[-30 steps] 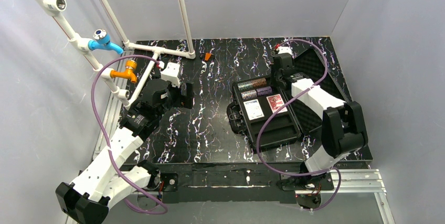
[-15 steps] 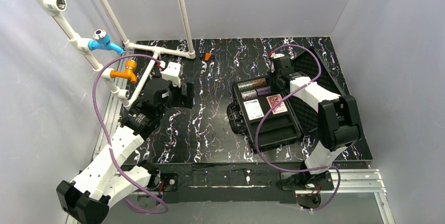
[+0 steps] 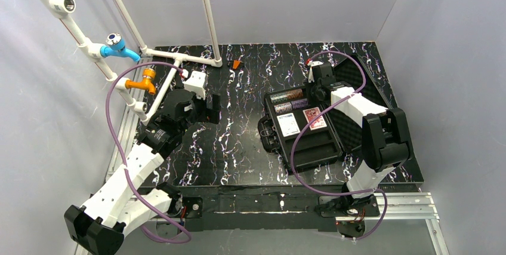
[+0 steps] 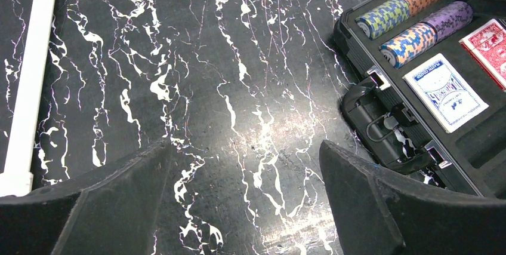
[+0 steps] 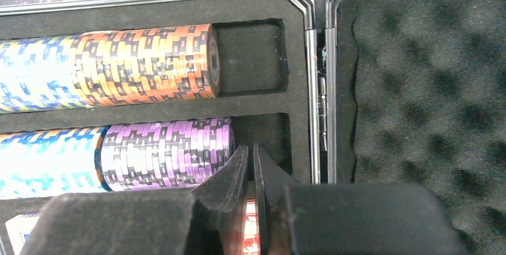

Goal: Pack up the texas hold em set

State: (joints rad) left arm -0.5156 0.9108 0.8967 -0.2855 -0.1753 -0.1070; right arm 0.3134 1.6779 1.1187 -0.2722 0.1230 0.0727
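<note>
The black case (image 3: 310,158) lies open on the table's right side, its foam lid (image 3: 358,71) flat behind. In its slots lie an orange-brown chip stack (image 5: 149,61), a purple chip stack (image 5: 167,150) and blue-and-yellow stacks (image 5: 36,73). The red deck (image 3: 314,117) and the blue-white deck (image 3: 288,125) rest in the tray below them. My right gripper (image 5: 252,148) hovers at the purple stack's right end, jaws shut with nothing between them. Over bare table to the left of the case, my left gripper (image 4: 244,147) stands open and empty.
A white pipe frame (image 3: 179,58) with a blue valve (image 3: 116,46) and an orange valve (image 3: 143,80) stands at the back left. A small orange piece (image 3: 237,64) lies near the back edge. The case handle (image 4: 388,132) faces my left gripper.
My right arm has shifted, its elbow swinging a little left and up, and its jaws have come together. The left arm has barely moved.
</note>
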